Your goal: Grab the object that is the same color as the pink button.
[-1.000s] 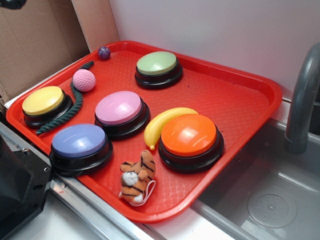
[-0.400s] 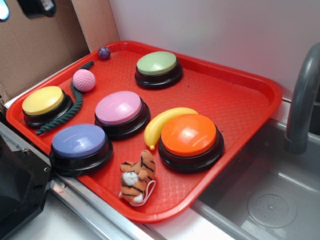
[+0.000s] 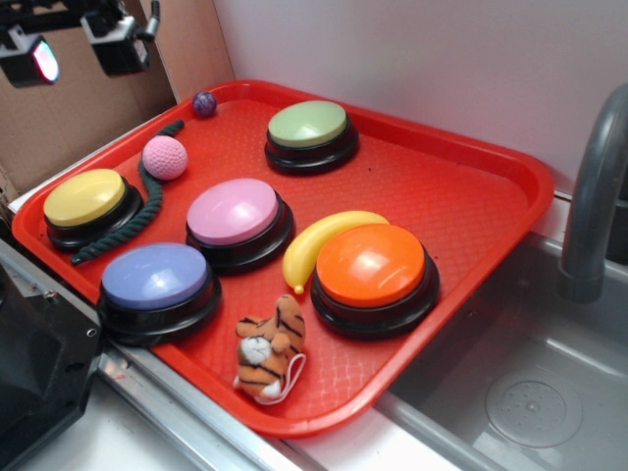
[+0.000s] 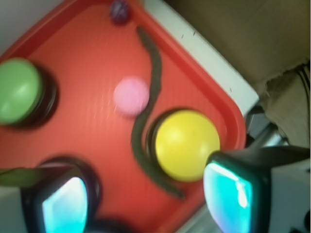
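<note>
red tray [image 3: 471, 206]: pink ball [image 3: 164, 157] below open pincer [image 3: 78, 47]

The exterior view is sharp and evenly bright, with soft shadows and pale glare on the glossy orange domed button [image 3: 371, 263]. The wrist view is blurred everywhere; the small pink ball [image 4: 131, 95] looks smeared, without surface detail.

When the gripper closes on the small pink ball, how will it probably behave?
The pink ball is round and sits loose on the flat red tray, so it may roll if nudged. Its dimpled surface should help grip. It looks small, probably light. The green rope beside it might block rolling that way.
</note>
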Tool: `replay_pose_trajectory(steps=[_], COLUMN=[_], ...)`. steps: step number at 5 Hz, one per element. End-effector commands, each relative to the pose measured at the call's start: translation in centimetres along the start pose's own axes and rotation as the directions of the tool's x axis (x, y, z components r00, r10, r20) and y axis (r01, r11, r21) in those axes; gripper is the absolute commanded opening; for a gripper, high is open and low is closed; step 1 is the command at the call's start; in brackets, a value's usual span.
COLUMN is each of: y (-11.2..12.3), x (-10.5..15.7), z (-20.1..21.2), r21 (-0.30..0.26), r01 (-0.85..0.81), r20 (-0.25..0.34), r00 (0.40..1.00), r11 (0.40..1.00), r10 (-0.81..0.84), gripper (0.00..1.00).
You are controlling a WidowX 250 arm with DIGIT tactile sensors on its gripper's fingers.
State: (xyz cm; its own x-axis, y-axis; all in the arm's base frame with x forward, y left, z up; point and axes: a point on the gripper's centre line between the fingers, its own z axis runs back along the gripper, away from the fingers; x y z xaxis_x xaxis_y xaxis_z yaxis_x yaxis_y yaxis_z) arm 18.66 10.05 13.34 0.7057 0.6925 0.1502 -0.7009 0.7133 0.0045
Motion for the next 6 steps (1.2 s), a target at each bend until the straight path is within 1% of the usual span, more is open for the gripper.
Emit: replay_pose_trajectory(steps=[1,2,3,4,5,6], y=[0.5,0.2,-0.3,-1.0,-0.8,-0.8], x=[3.9,4.5,4.7,4.6,4.7,4.7], z=[-5.4,-7.4,-9.0,-10.2,-10.6,-10.6], r21=[0.015,0.009,-0.015,-0.005,0.006,0.022], r01=[-0.057,-0.03,0.023,0.067,0.049,0.05], r20=[0.071,0.064,0.043,0.037,0.016,0.015], r00=[0.996,0.998,0.999,0.997,0.999,0.999], r11=[0.998,1.0,1.0,0.998,0.999,0.999], r10=[0.056,0.029,-0.022,-0.066,-0.049,-0.05], gripper=[1.0,1.0,1.0,1.0,1.0,0.0])
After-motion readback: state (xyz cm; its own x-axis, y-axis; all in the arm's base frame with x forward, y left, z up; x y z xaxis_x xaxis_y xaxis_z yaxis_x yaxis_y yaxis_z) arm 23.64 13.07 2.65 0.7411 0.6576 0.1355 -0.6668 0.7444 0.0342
